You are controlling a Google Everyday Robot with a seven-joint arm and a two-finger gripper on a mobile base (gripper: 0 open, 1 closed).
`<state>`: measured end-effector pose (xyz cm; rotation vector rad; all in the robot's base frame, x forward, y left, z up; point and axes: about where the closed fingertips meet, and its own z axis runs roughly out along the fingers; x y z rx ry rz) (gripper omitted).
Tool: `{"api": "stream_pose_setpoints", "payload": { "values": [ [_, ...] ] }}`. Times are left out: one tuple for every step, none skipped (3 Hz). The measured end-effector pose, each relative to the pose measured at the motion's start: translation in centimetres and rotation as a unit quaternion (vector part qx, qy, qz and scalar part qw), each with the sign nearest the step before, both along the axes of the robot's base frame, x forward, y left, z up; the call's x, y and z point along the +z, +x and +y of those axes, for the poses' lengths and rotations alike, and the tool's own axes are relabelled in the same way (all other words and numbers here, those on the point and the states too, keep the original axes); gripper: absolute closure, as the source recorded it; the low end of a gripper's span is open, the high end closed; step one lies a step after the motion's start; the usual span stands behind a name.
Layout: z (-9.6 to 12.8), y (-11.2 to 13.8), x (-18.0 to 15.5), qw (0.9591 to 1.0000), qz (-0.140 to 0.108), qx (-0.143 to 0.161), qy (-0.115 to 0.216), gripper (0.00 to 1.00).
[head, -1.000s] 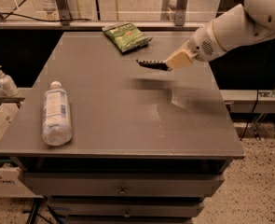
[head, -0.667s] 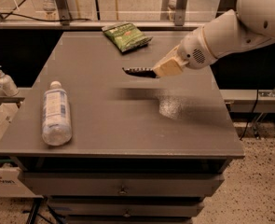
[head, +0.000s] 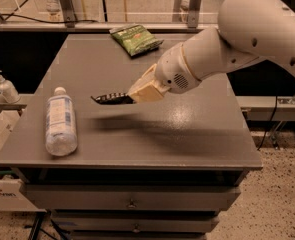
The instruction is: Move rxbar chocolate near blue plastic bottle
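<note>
**Bar carried left across the table, closer to the bottle**

Since the earlier frames the gripper point(head: 131, 97) has travelled left and toward the front edge, taking the rxbar chocolate point(head: 110, 98) with it, and the gap to the bottle is smaller. The jaws are closed on the right end of the bar, gripping it. The bar sticks out to the left, roughly level, as a thin dark strip with pale lettering along it. It hangs above the table point(head: 197, 134) and casts a soft shadow on the grey top just below and in front of it.

The blue plastic bottle point(head: 60, 122) lies on its side near the table's left front corner, cap pointing toward the back. It is left of the bar, near it but clearly apart.

Behind the gripper, the white arm point(head: 237, 39) runs up and out to the right. A green snack bag point(head: 136, 38) lies at the back edge of the table, well apart from the bar. A small pump dispenser point(head: 6, 87) stands on a ledge off the table's left side. Below the top there is a drawer point(head: 132, 203).
</note>
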<state>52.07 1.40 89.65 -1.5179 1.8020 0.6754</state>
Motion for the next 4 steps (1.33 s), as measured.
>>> {"api": "stream_pose_setpoints", "payload": {
  "values": [
    [2.8, -2.0, -1.0, 0.9993, -0.019, 0.03, -0.016, 1.0],
    [4.7, -3.4, -2.4, 0.9977, -0.033, 0.05, -0.031, 1.0],
    [6.1, -4.3, -3.6, 0.9955, -0.044, 0.067, -0.051, 0.82],
    [6.6, -4.6, -4.2, 0.9941, -0.05, 0.073, -0.061, 0.59]
  ]
}}
